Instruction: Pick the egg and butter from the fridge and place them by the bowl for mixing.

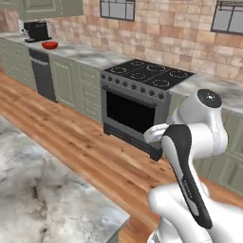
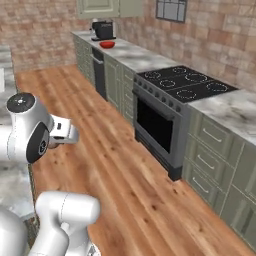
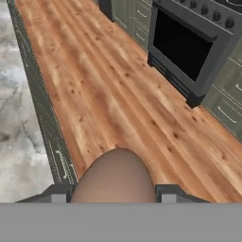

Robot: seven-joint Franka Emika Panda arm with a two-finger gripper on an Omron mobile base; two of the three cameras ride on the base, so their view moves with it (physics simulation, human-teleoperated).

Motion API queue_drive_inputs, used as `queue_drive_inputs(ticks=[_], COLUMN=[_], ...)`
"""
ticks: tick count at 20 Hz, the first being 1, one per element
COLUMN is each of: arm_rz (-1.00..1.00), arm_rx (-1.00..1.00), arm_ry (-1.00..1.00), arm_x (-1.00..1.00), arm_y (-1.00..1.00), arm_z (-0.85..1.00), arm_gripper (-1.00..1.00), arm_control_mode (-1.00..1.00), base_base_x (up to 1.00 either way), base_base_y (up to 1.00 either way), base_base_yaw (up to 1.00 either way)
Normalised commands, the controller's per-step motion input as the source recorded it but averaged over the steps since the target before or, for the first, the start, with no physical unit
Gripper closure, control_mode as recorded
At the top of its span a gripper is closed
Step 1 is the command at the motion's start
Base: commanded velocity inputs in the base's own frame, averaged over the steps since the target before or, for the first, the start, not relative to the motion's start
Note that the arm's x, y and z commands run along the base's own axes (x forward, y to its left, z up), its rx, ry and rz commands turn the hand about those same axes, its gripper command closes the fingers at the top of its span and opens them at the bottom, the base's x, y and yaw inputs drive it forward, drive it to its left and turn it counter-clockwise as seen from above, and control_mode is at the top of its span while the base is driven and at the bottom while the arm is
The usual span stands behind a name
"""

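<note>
Open wooden floor runs between stove and marble island.

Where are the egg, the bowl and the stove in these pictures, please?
egg [image 3: 115, 176]: hand view, on its rounded top, between the finger tips.
bowl [image 1: 50, 45]: left base view, on its red rim, on the far counter.
stove [image 2: 159, 127]: right base view, on its dark oven door.

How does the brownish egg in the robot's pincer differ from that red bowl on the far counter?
The egg is dull brownish-pink and domed; the bowl is bright red, shallow and open. The egg sits between the pincer fingertips above the wooden floor; the bowl rests on the marble counter beside a black coffee machine. Both are rounded.
</note>
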Motion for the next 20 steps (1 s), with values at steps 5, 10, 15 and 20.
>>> queue_drive_inputs(ticks=[5,10,15,20], arm_rz=[0.0,0.0,0.0,0.0], arm_rx=[0.0,0.0,0.0,0.0], arm_ry=[0.0,0.0,0.0,0.0], arm_x=[0.0,0.0,0.0,0.0], arm_y=[0.0,0.0,0.0,0.0], arm_z=[0.0,0.0,0.0,0.0], arm_gripper=[1.0,1.0,1.0,1.0], arm_control_mode=[1.0,1.0,1.0,1.0], base_base_x=[0.51,0.55,0.61,0.71], base_base_y=[-0.29,-0.41,-0.36,-0.17], base_base_yaw=[0.24,0.07,0.06,0.18])
